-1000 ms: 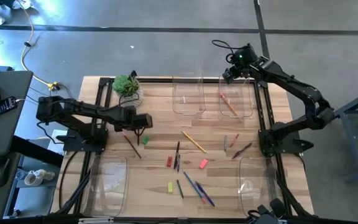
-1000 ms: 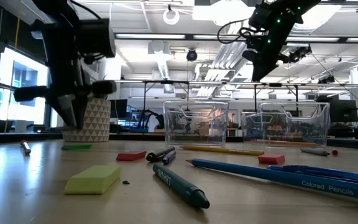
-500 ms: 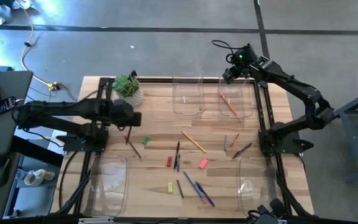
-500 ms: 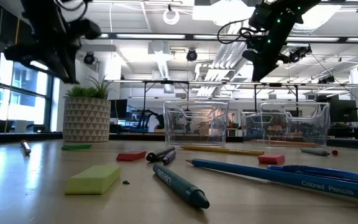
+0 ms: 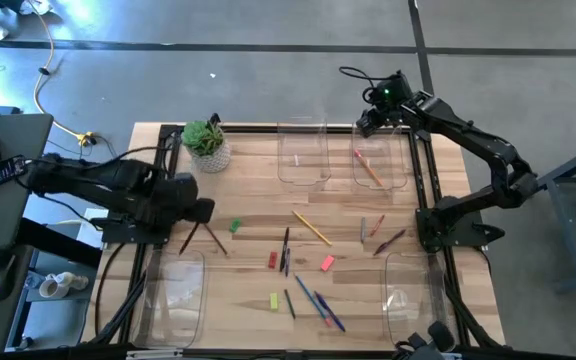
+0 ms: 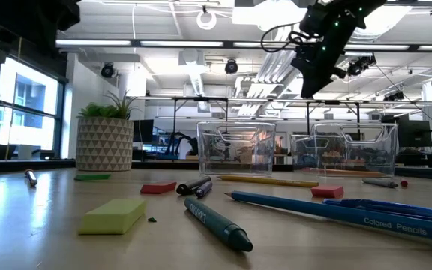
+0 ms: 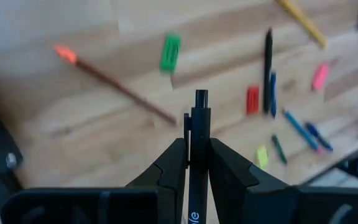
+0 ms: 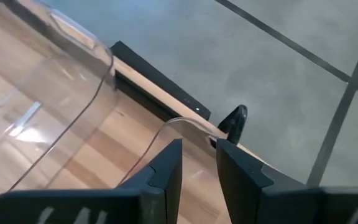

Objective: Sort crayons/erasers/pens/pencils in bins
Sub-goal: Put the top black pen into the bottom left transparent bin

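Observation:
My left gripper [image 5: 198, 211] hangs over the table's left side, shut on a black pen [image 7: 199, 124]. Below it lie a brown pencil [image 5: 213, 237] and a green eraser [image 5: 235, 226]. Red [image 5: 272, 260], pink [image 5: 327, 263] and yellow-green [image 5: 274, 300] erasers, a yellow pencil [image 5: 312, 228] and several dark and blue sticks lie flat mid-table. My right gripper [image 5: 366, 118] hovers above the far right bin [image 5: 398, 165], open by a narrow gap [image 8: 199, 155] with nothing in it. An orange pencil [image 5: 370, 170] lies in that bin. My left gripper pinches the black pen's barrel [image 7: 196, 146] between its two fingers. The pen lies across the fingers, and its clip end [image 7: 201, 99] sticks out past them. The fingers slant steeply down from the table's left side. The pen is lifted clear of the table.
Another clear bin [image 5: 303, 152] stands at the far edge, and two more at the near left [image 5: 173, 290] and near right [image 5: 408, 295]. A potted plant [image 5: 206, 140] stands at the far left. A black frame [image 5: 423, 200] borders the table.
My left gripper has risen with the black pen, out of the top of the low view, and has drawn back toward the table's left edge and a little toward the near edge. It has tipped to point more steeply down.

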Robot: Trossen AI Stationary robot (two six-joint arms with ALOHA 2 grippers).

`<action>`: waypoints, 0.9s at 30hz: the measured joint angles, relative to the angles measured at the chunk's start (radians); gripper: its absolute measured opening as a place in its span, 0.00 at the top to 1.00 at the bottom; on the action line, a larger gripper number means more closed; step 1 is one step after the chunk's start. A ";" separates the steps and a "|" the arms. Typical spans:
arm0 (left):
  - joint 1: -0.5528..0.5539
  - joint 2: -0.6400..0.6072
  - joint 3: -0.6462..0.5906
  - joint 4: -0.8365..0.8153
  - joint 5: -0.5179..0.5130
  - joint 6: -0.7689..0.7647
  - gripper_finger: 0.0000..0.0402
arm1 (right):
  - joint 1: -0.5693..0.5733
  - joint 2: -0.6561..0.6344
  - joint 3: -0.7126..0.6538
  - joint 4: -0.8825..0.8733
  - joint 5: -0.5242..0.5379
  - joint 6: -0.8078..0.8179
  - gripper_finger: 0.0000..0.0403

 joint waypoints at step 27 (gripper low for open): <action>-0.764 0.324 0.000 0.023 -0.011 -0.732 0.89 | 0.283 0.000 0.000 -0.028 -0.003 0.151 0.78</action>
